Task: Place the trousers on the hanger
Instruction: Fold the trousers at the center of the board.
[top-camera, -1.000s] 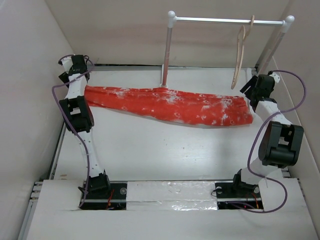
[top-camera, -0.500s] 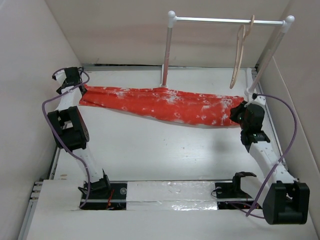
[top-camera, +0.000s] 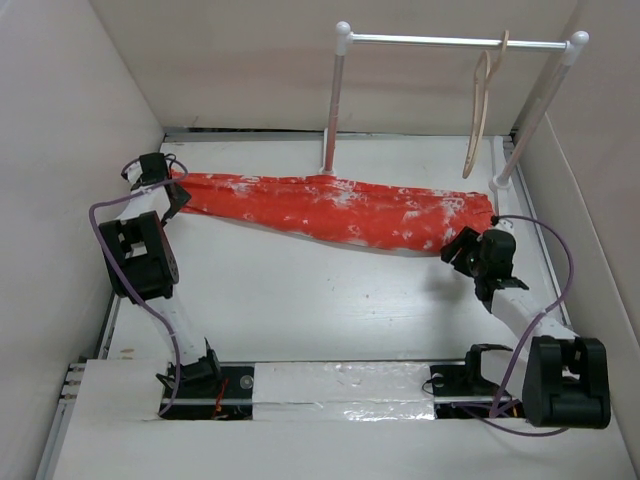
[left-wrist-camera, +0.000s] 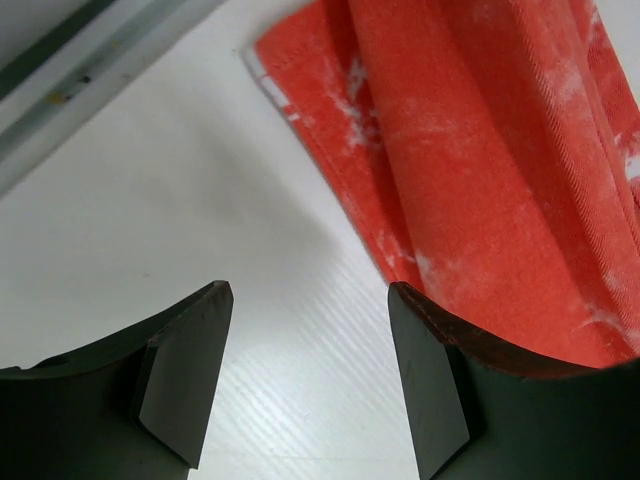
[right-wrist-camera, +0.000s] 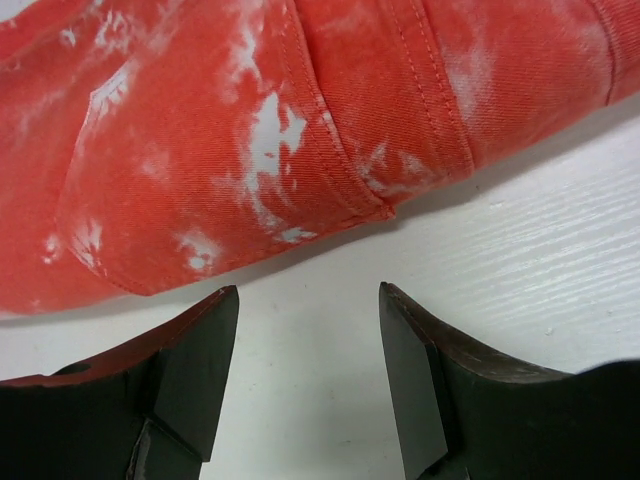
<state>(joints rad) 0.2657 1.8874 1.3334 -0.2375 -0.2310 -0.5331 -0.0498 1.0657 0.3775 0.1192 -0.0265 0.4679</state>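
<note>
Top: I see trousers (top-camera: 340, 212) flat across the table (top-camera: 300, 300), far half. Hanger (top-camera: 480, 110) hangs on the rail (top-camera: 450, 41), back right.
Left wrist: left gripper (left-wrist-camera: 308, 295) released over bare table, hem just ahead.
Right wrist: right gripper (right-wrist-camera: 308, 292) released, cloth edge just ahead.

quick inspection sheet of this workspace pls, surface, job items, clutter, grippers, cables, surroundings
surface: white table, no spills seen
job's things: trousers lie flat along the far side; hanger hangs bare on the white rail
clutter: nothing seen
grippers: left gripper open over the table at one end of the trousers; right gripper open just short of the other end; neither holds anything
cables: purple cable loops off each arm, no snag seen
surroundings: pale walls on three sides
</note>
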